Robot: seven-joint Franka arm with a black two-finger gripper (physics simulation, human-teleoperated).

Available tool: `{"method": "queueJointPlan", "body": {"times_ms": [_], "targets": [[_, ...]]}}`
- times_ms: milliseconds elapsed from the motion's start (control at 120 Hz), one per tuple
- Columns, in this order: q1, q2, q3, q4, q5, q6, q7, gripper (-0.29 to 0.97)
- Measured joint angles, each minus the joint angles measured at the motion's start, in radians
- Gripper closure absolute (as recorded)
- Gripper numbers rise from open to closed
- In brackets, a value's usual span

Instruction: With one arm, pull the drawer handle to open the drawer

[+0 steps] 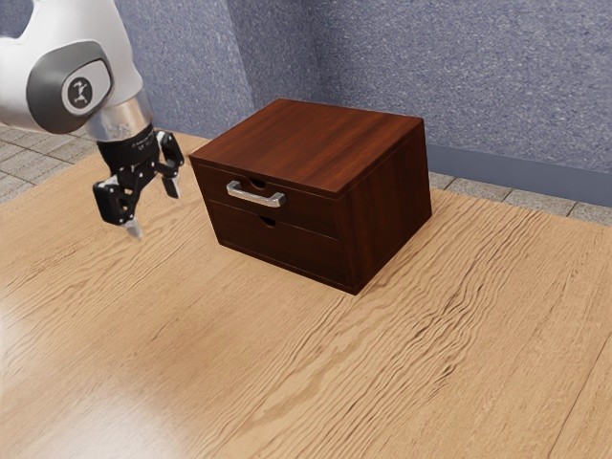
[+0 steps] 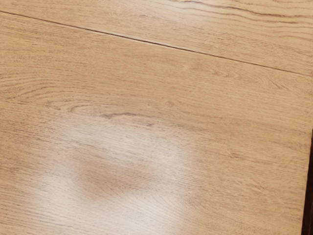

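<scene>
The dark wooden cabinet (image 1: pixel 325 153) stands on the table (image 1: pixel 402 363), its front facing the exterior view's lower left, toward the arm. The upper drawer (image 1: pixel 287 206) sits flush with that front, shut, above the lower drawer (image 1: pixel 277 241). The silver drawer handle (image 1: pixel 255 195) lies level across the upper drawer's face, its long axis running along the front. The gripper (image 1: pixel 153 208) hangs above the table just beside the cabinet's front, apart from the handle, with its fingers spread wide and nothing between them. The wrist view looks down on bare wood grain (image 2: pixel 146 98).
</scene>
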Motion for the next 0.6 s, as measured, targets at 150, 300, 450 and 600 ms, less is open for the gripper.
{"method": "queueJointPlan", "body": {"times_ms": [150, 300, 450, 600], "targets": [[0.046, 0.024, -0.003, -0.037, -0.020, 0.090, -0.020, 0.00], [0.022, 0.037, -0.015, -0.041, -0.089, 0.155, -0.037, 0.00], [-0.068, 0.081, -0.031, -0.035, -0.097, 0.221, -0.041, 0.00], [-0.030, -0.014, -0.025, -0.179, -0.103, 0.336, -0.042, 0.00]]}}
